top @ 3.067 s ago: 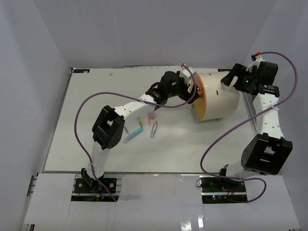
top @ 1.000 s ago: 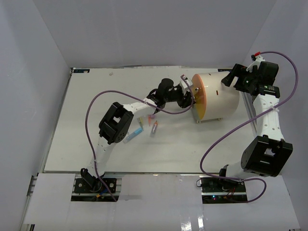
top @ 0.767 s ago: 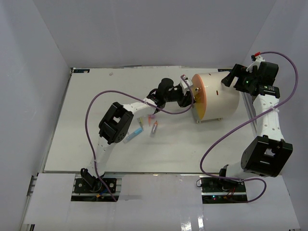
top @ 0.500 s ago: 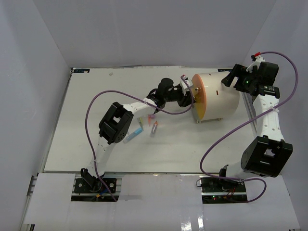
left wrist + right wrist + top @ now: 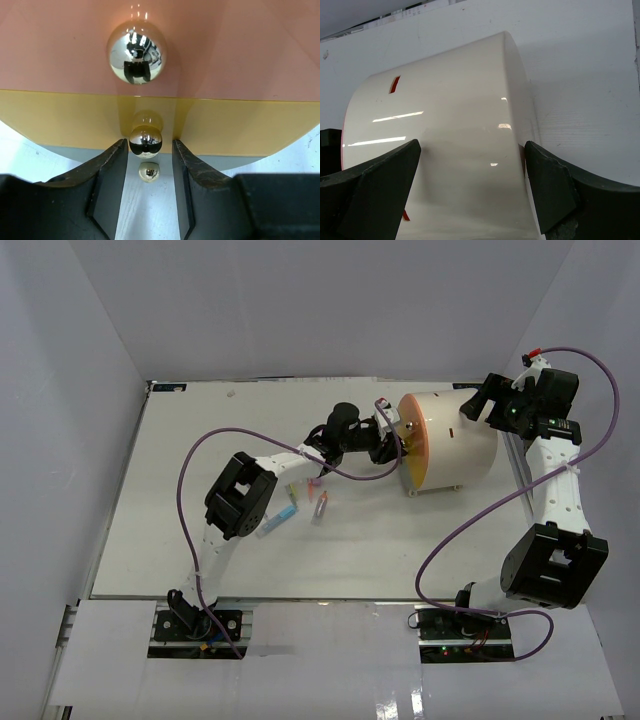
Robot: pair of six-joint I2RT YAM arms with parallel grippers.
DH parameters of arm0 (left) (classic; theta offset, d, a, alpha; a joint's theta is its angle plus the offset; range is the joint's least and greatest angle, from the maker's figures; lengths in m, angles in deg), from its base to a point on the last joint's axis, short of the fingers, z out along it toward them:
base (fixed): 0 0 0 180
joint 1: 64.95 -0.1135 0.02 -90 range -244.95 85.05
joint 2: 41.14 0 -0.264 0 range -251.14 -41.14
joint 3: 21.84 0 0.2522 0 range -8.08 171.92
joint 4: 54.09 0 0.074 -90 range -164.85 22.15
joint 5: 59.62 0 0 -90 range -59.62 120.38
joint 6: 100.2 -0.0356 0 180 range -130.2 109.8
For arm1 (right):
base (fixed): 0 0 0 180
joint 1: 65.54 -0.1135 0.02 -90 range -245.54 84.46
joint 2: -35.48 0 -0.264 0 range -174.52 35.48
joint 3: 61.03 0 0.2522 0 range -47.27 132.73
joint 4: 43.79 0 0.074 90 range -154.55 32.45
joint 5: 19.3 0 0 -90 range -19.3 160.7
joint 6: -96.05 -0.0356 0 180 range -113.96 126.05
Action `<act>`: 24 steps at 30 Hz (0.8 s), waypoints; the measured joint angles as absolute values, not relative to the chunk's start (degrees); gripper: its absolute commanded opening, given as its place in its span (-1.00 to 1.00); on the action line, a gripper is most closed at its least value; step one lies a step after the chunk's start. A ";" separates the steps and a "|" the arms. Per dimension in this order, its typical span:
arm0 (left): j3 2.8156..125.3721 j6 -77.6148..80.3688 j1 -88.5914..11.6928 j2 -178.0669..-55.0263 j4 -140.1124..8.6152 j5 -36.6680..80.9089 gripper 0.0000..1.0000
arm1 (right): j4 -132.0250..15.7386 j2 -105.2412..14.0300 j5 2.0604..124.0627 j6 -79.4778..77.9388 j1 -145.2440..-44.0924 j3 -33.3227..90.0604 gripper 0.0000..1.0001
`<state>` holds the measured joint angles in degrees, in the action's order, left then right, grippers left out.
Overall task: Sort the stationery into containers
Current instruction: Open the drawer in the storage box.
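The container, a cream-white drum [image 5: 455, 445] lying on its side, shows its orange round face [image 5: 412, 445] to the left. My left gripper [image 5: 393, 448] is at the lower part of that face. In the left wrist view its jaws [image 5: 148, 145] stand open on either side of a small brass knob [image 5: 145, 141], with slim gaps, and a larger knob [image 5: 136, 54] sits above. My right gripper [image 5: 471, 147] is wide open over the drum's rear top [image 5: 445, 125], gripping nothing. The stationery [image 5: 305, 502], several small coloured pens and caps, lies loose on the table under the left forearm.
The white table [image 5: 200, 440] is boxed in by grey walls at the back and both sides. A metal rail [image 5: 515, 465] runs along its right edge beside the drum. Purple cables loop from both arms. A red slot [image 5: 394, 84] marks the drum's side.
Since the earliest frame my left gripper has come down from the upper part of the orange face to its lower knob. Over the last second nothing visibly moves.
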<state>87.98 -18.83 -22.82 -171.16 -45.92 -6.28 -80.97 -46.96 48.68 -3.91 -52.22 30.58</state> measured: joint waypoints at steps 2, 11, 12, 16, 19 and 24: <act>87.98 -19.09 -22.82 -171.16 -45.92 -6.57 -0.01 | -80.97 -46.96 48.68 -3.91 -52.22 30.58 0.80; 87.98 -20.16 -22.86 -171.13 -45.70 -6.76 -0.37 | -80.97 -46.96 48.68 -3.91 -52.22 30.58 0.80; 87.98 -20.18 -22.86 -171.13 -45.72 -6.74 -0.41 | -80.97 -46.96 48.68 -3.91 -52.22 30.58 0.80; 87.82 -20.22 -22.89 -171.09 -45.68 -6.63 -0.63 | -80.97 -46.96 48.70 -3.91 -52.20 30.58 0.80; 87.14 -19.74 -22.89 -170.87 -44.94 -6.44 -0.75 | -80.97 -46.96 48.68 -3.91 -52.22 30.58 0.80; 85.13 -18.74 -22.99 -170.22 -42.84 -5.93 -0.90 | -80.99 -46.74 48.68 -3.95 -52.22 30.47 0.80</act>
<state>85.13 -18.74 -22.99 -170.22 -42.84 -5.93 -80.99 -46.74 48.68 -3.95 -52.22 30.47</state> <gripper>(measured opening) 0.352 0.904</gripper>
